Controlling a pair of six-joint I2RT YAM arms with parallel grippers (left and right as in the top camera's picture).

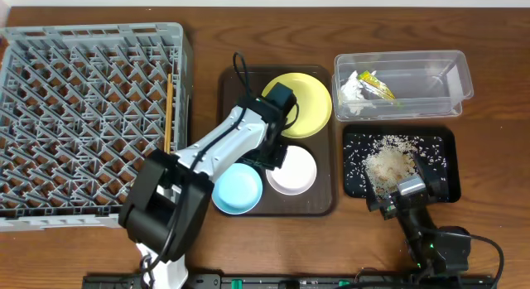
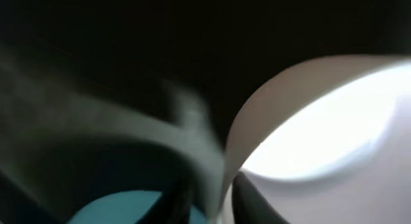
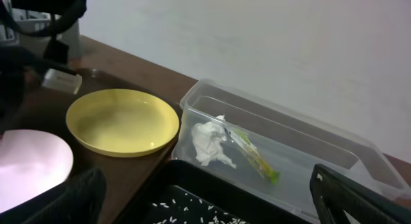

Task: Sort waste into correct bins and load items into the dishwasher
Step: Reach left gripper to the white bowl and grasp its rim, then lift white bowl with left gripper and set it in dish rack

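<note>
Left claw [image 1: 274,159]: pinched on the left rim of the white bowl [image 1: 296,171]; the rim is seen between its fingers in the blurred left wrist view.
Right claw [image 1: 404,192]: spread wide, held over the near edge of the black tray [image 1: 443,140].
Rice crumbs [image 1: 387,163]: heaped and scattered in the black tray.
Clear tub [image 1: 439,74]: tissue [image 1: 351,89] and snack wrapper [image 1: 379,88] are lodged at its left end.
Brown serving tray [image 1: 228,90]: set mid-bench [image 1: 497,239]; yellow plate [image 1: 302,107], white bowl and blue bowl [image 1: 238,190] are carried on it.
Chopsticks [image 1: 169,111]: laid along the right side of the dish rack [image 1: 83,115].
</note>
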